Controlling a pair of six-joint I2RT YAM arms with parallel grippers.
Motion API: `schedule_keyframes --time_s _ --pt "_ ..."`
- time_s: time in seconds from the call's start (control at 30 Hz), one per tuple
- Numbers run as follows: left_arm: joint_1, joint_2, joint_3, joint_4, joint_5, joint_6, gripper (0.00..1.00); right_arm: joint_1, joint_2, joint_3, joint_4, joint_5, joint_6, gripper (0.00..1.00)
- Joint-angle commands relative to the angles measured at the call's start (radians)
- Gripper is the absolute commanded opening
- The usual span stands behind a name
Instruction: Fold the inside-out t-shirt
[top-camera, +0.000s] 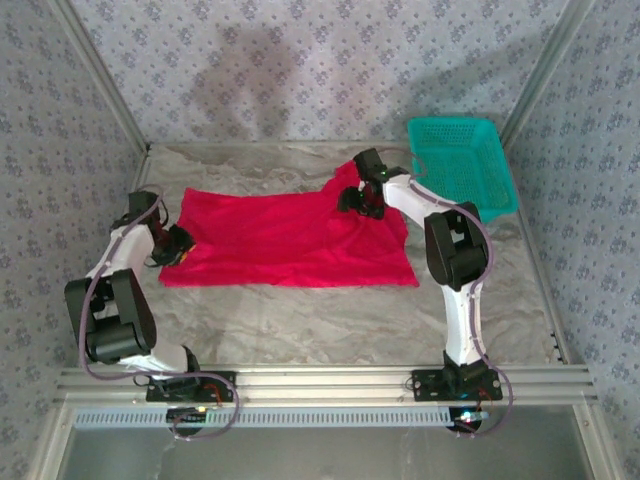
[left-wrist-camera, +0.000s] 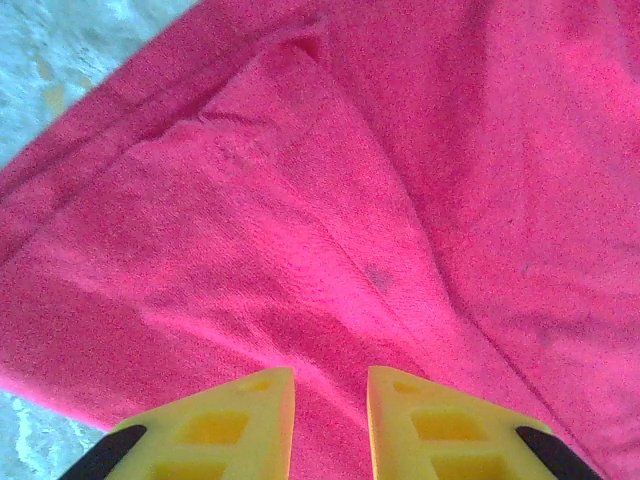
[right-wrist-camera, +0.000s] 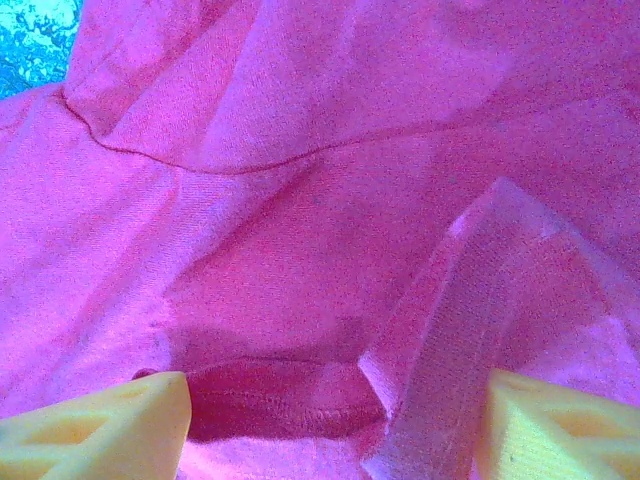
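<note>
The inside-out t-shirt (top-camera: 285, 240) lies flat on the counter (top-camera: 300, 320); left end effector (top-camera: 178, 246) at its 9 o'clock edge, jaws nearly together, grip indeterminate, right end effector (top-camera: 362, 200) at 2 o'clock, jaws wide astride a raised hem (right-wrist-camera: 470, 320), likely stationed to lift both ends.

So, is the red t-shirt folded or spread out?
Mostly spread: the t-shirt lies wide and flat on the table, bunched only near its far right corner.

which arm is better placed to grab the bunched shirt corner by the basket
Right: the right gripper hangs over that bunched corner of the shirt, jaws wide over a raised fold; the left gripper is at the opposite edge.
</note>
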Motion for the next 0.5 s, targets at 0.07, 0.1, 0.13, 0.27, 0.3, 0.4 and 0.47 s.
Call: schedule_keyframes --time_s 0.07,0.1,0.13,0.27,0.3,0.4,0.47 --pt "0.006 -0.028 0.012 -0.009 0.033 -0.002 0.26 -0.011 0.041 0.080 -0.079 -0.026 0.041 0.74" --pt "0.005 -0.024 0.012 0.002 0.040 -0.010 0.26 -0.014 0.050 0.095 -0.077 -0.044 0.045 0.74" --pt "0.004 -0.022 0.011 0.017 0.051 -0.020 0.26 -0.016 0.059 0.108 -0.068 -0.084 0.046 0.74" --pt "-0.001 0.006 0.019 0.045 0.100 -0.048 0.25 -0.027 0.093 0.180 -0.101 -0.122 0.059 0.73" --pt "-0.003 0.008 0.021 0.042 0.100 -0.045 0.25 -0.027 0.089 0.190 -0.132 -0.096 0.054 0.72" --pt "-0.005 -0.003 0.021 0.025 0.079 -0.028 0.25 -0.022 0.037 0.189 -0.192 0.052 0.035 0.72" --pt "-0.004 -0.011 0.021 0.012 0.058 -0.016 0.25 -0.003 -0.013 0.160 -0.193 0.130 0.021 0.70"
